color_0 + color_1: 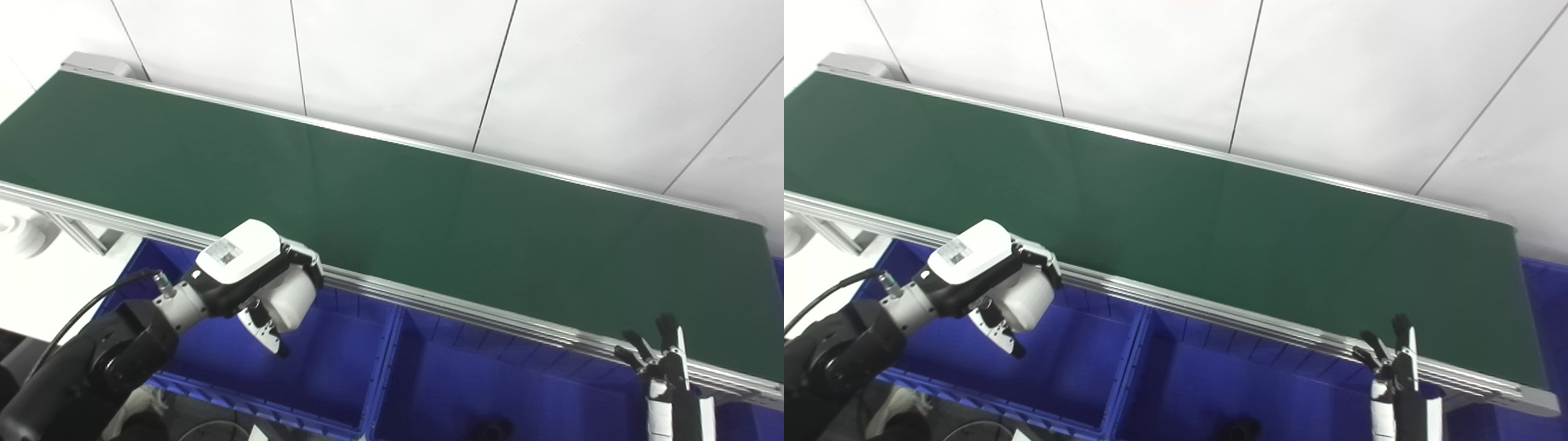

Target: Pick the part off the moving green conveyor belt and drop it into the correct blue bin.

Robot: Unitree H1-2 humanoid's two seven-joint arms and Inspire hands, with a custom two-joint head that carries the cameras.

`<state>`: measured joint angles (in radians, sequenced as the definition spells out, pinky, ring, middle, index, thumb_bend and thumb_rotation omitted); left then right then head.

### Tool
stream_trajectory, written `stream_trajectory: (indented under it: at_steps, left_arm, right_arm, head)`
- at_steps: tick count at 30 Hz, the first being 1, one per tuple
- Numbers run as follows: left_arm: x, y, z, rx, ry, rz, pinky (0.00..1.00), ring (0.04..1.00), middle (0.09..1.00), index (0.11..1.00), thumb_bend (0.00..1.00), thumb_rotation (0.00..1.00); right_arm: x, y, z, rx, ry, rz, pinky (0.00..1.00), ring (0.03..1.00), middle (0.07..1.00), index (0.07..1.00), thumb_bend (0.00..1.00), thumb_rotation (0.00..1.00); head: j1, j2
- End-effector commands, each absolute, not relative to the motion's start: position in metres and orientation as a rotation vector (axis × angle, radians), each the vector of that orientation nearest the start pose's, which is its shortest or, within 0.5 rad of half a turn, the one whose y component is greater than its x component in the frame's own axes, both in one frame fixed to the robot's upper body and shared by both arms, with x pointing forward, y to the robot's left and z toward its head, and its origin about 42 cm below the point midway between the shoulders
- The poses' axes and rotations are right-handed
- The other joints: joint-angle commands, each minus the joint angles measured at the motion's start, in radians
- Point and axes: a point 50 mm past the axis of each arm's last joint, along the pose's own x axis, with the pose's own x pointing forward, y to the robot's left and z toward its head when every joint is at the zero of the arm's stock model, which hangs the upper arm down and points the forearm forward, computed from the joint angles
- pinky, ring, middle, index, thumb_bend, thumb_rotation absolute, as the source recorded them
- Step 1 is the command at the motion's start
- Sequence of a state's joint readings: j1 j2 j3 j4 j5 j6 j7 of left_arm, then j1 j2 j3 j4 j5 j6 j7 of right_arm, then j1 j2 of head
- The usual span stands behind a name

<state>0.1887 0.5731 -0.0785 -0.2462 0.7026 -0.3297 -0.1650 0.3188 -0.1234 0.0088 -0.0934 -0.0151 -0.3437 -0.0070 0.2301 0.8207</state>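
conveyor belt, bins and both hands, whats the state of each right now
green conveyor belt: bare, no part on the stretch in view
left hand: over the left blue bin, fingers curled; a white part held in it
right hand: raised over the belt's near rail, fingers apart, holding nothing
left blue bin: nothing visible inside
middle blue bin: a dark object at its near edge, too cropped to identify

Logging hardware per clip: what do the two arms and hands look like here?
Left hand: white shell bearing a small square code label, black frame, white and silver fingers with dark tips. A silver wrist collar joins a black arm, with a black cable looping off. Right hand: thin black fingers above a white and black wrist.
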Motion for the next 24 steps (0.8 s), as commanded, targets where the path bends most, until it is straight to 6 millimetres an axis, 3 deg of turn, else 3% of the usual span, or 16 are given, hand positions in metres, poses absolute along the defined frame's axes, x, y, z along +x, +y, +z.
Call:
stream_trajectory:
  at_steps: [1,8,9,10,11,13,15,24]
  left_arm:
    - [0.216,0.336,0.153,1.290,-0.303,-0.473,0.29,0.385,0.462,0.510,0.52,0.00]
    - [0.211,0.346,0.134,1.353,-0.209,-0.508,0.34,0.441,0.482,0.498,0.52,0.00]
    - [0.210,0.347,0.133,1.368,-0.202,-0.511,0.45,0.533,0.575,0.575,0.73,0.11]
    - [0.208,0.347,0.133,1.388,-0.200,-0.514,0.51,0.580,0.624,0.614,0.84,0.17]
    - [0.207,0.347,0.133,1.402,-0.200,-0.516,0.62,0.678,0.708,0.681,0.92,0.30]
    - [0.206,0.345,0.136,1.419,-0.204,-0.513,0.67,0.736,0.759,0.713,0.94,0.37]
    - [0.206,0.344,0.138,1.428,-0.218,-0.510,0.67,0.735,0.761,0.714,0.93,0.39]
    - [0.202,0.337,0.145,1.387,-0.249,-0.499,0.65,0.722,0.753,0.696,0.93,0.40]
  right_arm:
    - [0.174,-0.259,0.089,-0.121,-0.163,-0.018,0.79,0.880,1.000,1.000,0.74,0.98]
    - [0.173,-0.256,0.090,-0.107,-0.167,-0.013,0.80,0.886,1.000,1.000,0.75,0.96]
    - [0.173,-0.256,0.090,-0.107,-0.168,-0.013,0.80,0.882,1.000,1.000,0.75,0.96]
    - [0.173,-0.256,0.090,-0.110,-0.169,-0.013,0.79,0.880,1.000,1.000,0.75,0.95]
    - [0.173,-0.256,0.090,-0.112,-0.170,-0.012,0.79,0.881,1.000,1.000,0.76,0.95]
    - [0.173,-0.255,0.092,-0.105,-0.165,-0.011,0.80,0.887,1.000,1.000,0.77,0.95]
    - [0.173,-0.255,0.094,-0.098,-0.166,-0.013,0.80,0.887,0.999,1.000,0.77,0.95]
    - [0.172,-0.256,0.096,-0.093,-0.172,-0.013,0.80,0.885,1.000,1.000,0.75,0.95]
  head:
    - [-0.005,0.000]
    - [-0.003,0.000]
    - [-0.003,0.000]
    - [-0.003,0.002]
    - [-0.003,0.002]
    - [-0.003,0.003]
    - [-0.005,0.002]
    - [-0.001,0.006]
